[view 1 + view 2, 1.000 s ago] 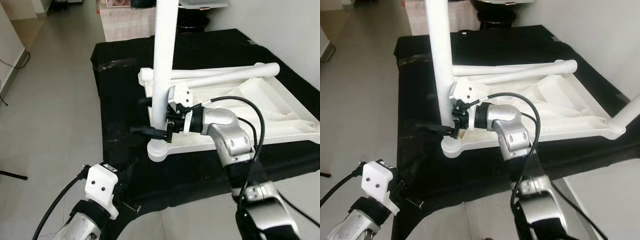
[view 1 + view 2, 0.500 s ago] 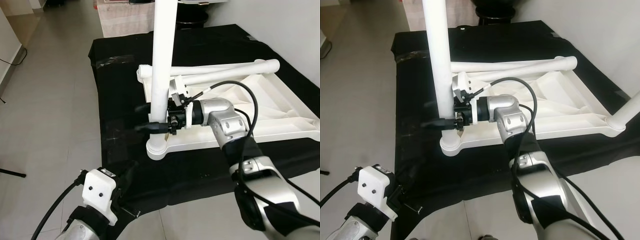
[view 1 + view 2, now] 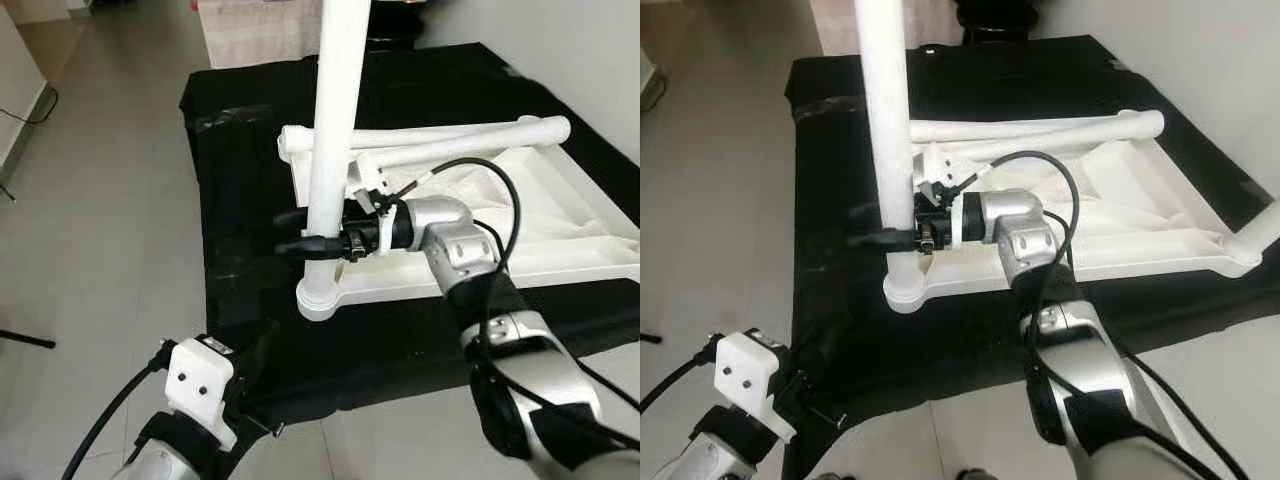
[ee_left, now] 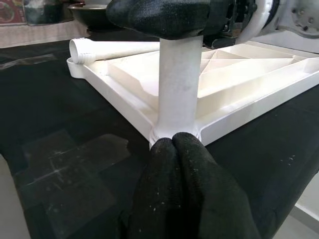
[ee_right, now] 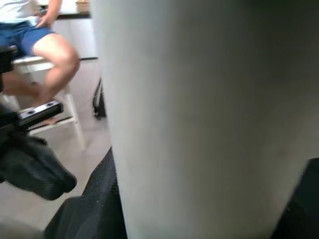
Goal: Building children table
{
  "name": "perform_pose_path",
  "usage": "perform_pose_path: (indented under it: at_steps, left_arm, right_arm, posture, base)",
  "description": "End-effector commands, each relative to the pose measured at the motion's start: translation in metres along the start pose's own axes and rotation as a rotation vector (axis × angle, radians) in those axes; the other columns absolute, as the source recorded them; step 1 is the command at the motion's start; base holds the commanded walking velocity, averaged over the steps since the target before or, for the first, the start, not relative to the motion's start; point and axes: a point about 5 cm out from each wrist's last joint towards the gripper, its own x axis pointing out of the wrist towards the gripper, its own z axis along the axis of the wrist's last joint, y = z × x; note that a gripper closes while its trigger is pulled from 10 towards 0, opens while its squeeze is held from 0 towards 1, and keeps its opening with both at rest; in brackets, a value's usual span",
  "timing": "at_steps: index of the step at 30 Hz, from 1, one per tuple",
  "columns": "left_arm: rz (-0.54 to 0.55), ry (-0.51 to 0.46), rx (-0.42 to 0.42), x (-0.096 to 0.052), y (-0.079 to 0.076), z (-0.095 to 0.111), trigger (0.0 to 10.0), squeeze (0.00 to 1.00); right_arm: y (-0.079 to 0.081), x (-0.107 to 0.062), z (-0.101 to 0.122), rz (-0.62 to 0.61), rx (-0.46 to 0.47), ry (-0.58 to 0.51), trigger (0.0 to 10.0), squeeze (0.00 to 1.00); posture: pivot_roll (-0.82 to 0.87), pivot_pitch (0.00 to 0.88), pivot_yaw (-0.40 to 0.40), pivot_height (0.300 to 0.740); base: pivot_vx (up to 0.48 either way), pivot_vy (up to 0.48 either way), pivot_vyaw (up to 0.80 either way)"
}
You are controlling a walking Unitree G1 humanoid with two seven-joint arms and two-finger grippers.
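Right end effector (image 3: 300, 232) clamped around upright white plastic table leg (image 3: 332, 150), seated in corner socket of overturned white plastic tabletop (image 3: 560, 215) on black-draped counter (image 3: 240, 150). Left end effector (image 4: 184, 199) low, fingers together.

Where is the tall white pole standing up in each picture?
Left eye view: the pole stands left of middle, right gripper around it.
Right eye view: left of middle, rising off the top.
Left wrist view: in the middle, standing in the tabletop corner.
Right wrist view: up close, very large.
Shared landmark: the black cloth.
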Motion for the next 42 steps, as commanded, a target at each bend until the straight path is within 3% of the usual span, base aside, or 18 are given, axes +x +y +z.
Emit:
perform_pose_path:
  at_steps: [1,4,7,9,11,19,20,21,22,25,26,30,31,35,36,38,39,42]
  left_arm:
    - [0.004,0.023,-0.003,-0.001,0.0,-0.004,10.0,0.0]
    - [0.004,0.023,-0.003,-0.001,0.0,-0.004,10.0,0.0]
    - [0.011,0.018,0.003,0.001,0.004,-0.005,10.0,0.0]
    - [0.011,0.018,0.003,0.001,0.004,-0.005,10.0,0.0]
    - [0.009,0.016,0.008,0.004,0.007,-0.006,10.0,0.0]
    - [0.013,0.017,0.007,0.008,0.01,-0.01,10.0,0.0]
    - [0.022,0.015,0.01,0.008,0.011,-0.01,10.0,0.0]
    - [0.027,0.013,0.012,0.007,0.011,-0.01,10.0,0.0]
    - [0.029,0.013,0.013,0.007,0.011,-0.009,10.0,0.0]
    - [0.03,0.012,0.012,0.007,0.012,-0.009,10.0,0.0]
    - [0.027,0.013,0.011,0.007,0.012,-0.009,10.0,0.0]
    - [0.015,0.014,0.007,0.007,0.011,-0.009,10.0,0.0]
    - [0.015,0.014,0.007,0.007,0.011,-0.009,10.0,0.0]
    - [0.012,0.015,0.007,0.006,0.009,-0.008,10.0,0.0]
    - [0.013,0.015,0.007,0.005,0.009,-0.008,10.0,0.0]
    - [0.014,0.016,0.007,0.004,0.009,-0.008,10.0,0.0]
    - [0.014,0.016,0.008,0.003,0.008,-0.007,10.0,0.0]
    - [0.014,0.017,0.008,0.003,0.007,-0.007,10.0,0.0]
  right_arm:
    - [0.004,-0.002,-0.009,-0.052,0.034,0.005,0.0,0.0]
    - [0.008,-0.003,-0.014,-0.113,0.048,0.012,0.0,0.0]
    - [0.054,0.002,-0.059,-0.831,0.108,0.162,0.0,0.0]
    - [0.054,0.002,-0.059,-0.831,0.108,0.162,0.0,0.0]
    - [0.067,0.006,-0.06,-0.987,0.032,0.204,0.0,0.0]
    - [0.06,0.019,-0.062,-0.912,0.003,0.218,0.0,0.0]
    - [0.06,0.019,-0.059,-0.859,0.03,0.203,10.0,0.0]
    - [0.06,0.019,-0.056,-0.824,0.051,0.19,10.0,0.0]
    - [0.058,0.02,-0.048,-0.735,0.071,0.153,10.0,0.15]
    - [0.056,0.021,-0.043,-0.675,0.082,0.127,10.0,0.15]
    - [0.056,0.021,-0.03,-0.617,0.129,0.058,10.0,1.0]
    - [0.057,0.007,0.0,-0.211,0.037,0.003,10.0,1.0]
    - [0.057,0.007,0.0,-0.211,0.037,0.003,10.0,1.0]
    - [0.02,-0.015,0.005,-0.078,-0.043,0.097,10.0,1.0]
    - [0.015,-0.016,0.005,-0.067,-0.029,0.111,10.0,0.75]
    - [0.012,-0.017,0.005,-0.055,-0.017,0.12,10.0,0.75]
    - [0.007,-0.018,0.003,-0.035,0.006,0.13,10.0,0.0]
    - [0.005,-0.019,0.003,-0.019,0.025,0.135,10.0,0.0]
  posture:
    - [0.08,0.177,-0.059,0.74]
    - [0.08,0.176,-0.062,0.74]
    - [0.05,0.173,-0.065,0.74]
    - [0.05,0.173,-0.065,0.74]
    - [0.05,0.135,-0.043,0.74]
    - [0.05,0.116,-0.058,0.74]
    - [0.05,0.112,-0.055,0.74]
    - [0.05,0.112,-0.055,0.74]
    - [0.05,0.116,-0.052,0.74]
    - [0.05,0.116,-0.052,0.74]
    - [0.06,0.12,-0.046,0.74]
    - [0.08,0.121,-0.037,0.74]
    - [0.08,0.121,-0.037,0.74]
    - [0.1,0.132,-0.044,0.74]
    - [0.11,0.135,-0.045,0.74]
    - [0.11,0.135,-0.045,0.74]
    - [0.12,0.144,-0.045,0.74]
    - [0.12,0.144,-0.045,0.74]
  base:
    - [0.0,0.0,0.0]
    - [0.0,0.0,0.0]
    - [0.0,0.0,0.0]
    - [0.0,0.0,0.0]
    - [0.0,0.0,0.0]
    - [0.0,0.0,0.0]
    - [0.0,0.0,0.0]
    - [0.0,0.0,0.0]
    - [0.0,0.0,0.0]
    - [0.0,0.0,0.0]
    - [0.0,0.0,0.0]
    - [0.0,0.0,0.0]
    - [0.0,0.0,0.0]
    - [0.0,0.0,0.0]
    - [0.0,0.0,0.0]
    - [0.0,0.0,0.0]
    - [0.0,0.0,0.0]
    - [0.0,0.0,0.0]
